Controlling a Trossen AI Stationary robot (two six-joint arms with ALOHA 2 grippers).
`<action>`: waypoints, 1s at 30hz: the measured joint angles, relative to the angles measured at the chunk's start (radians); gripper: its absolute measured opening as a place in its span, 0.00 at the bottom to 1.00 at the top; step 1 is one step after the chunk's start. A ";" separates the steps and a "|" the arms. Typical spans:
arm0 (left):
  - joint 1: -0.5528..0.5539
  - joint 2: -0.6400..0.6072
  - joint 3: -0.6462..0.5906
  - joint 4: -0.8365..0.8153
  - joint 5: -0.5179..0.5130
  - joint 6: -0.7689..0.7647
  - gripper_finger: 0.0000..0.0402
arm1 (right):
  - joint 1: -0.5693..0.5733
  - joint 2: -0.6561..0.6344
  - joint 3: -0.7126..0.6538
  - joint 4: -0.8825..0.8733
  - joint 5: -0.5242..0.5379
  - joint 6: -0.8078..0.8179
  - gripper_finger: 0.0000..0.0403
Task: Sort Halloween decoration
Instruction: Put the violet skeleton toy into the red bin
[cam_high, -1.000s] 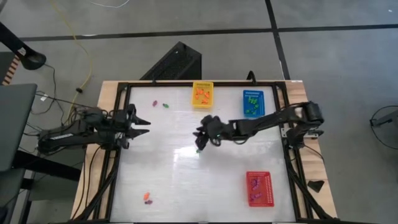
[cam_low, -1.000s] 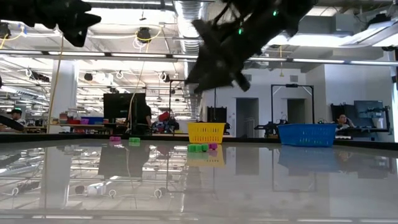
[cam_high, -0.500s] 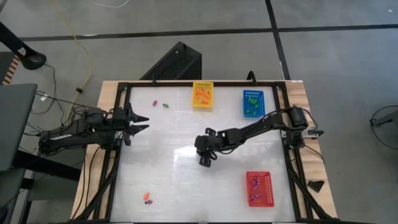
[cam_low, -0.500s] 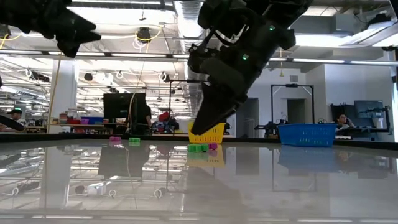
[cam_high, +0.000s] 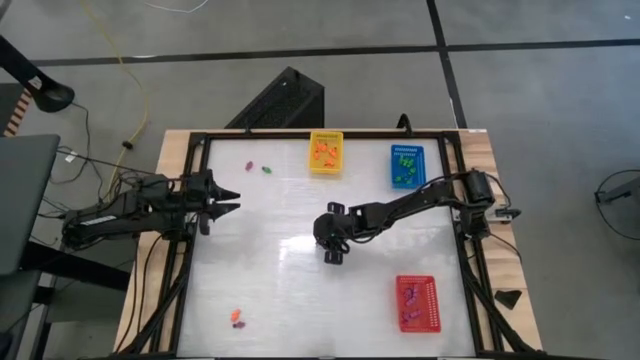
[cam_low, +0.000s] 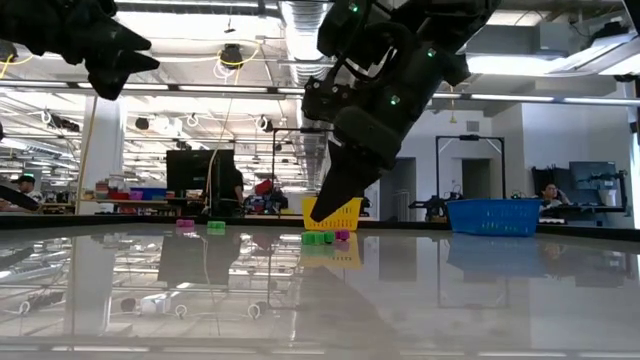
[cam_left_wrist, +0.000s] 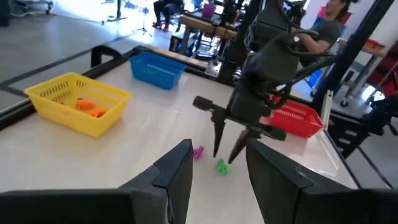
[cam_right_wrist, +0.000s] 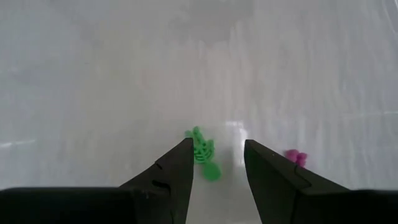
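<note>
My right gripper (cam_high: 333, 252) stands over the table's middle, pointing down, open. In the right wrist view its fingers straddle a tiny green trinket (cam_right_wrist: 202, 153) lying on the table, without touching it. A purple trinket (cam_right_wrist: 295, 157) lies just beside. The left wrist view shows the same green trinket (cam_left_wrist: 221, 167) below the right gripper's tips (cam_left_wrist: 225, 155). My left gripper (cam_high: 226, 200) hovers open near the table's left edge. Two more trinkets, purple (cam_high: 248, 165) and green (cam_high: 266, 169), lie toward the far left; an orange and purple pair (cam_high: 236, 318) lies near the near-left corner.
A yellow basket (cam_high: 325, 152) with orange pieces and a blue basket (cam_high: 406, 165) with green pieces sit at the far edge. A red basket (cam_high: 416, 302) sits at the near right. A black frame (cam_high: 190, 250) borders the white tabletop. People show in the room behind.
My right gripper has swung toward the near edge, tipped its fingers to point down, and come down over the green trinket at the table's middle. The trinkets have not moved.
</note>
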 joint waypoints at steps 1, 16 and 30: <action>0.000 -0.001 0.000 0.003 0.000 0.005 0.34 | 0.000 0.000 0.000 0.000 -0.004 0.000 0.43; 0.000 -0.002 0.000 0.006 -0.003 0.014 0.34 | -0.040 0.003 0.000 -0.044 0.123 0.062 0.43; 0.000 -0.002 0.000 0.003 0.001 0.014 0.34 | -0.088 0.073 0.003 -0.038 0.067 0.090 0.41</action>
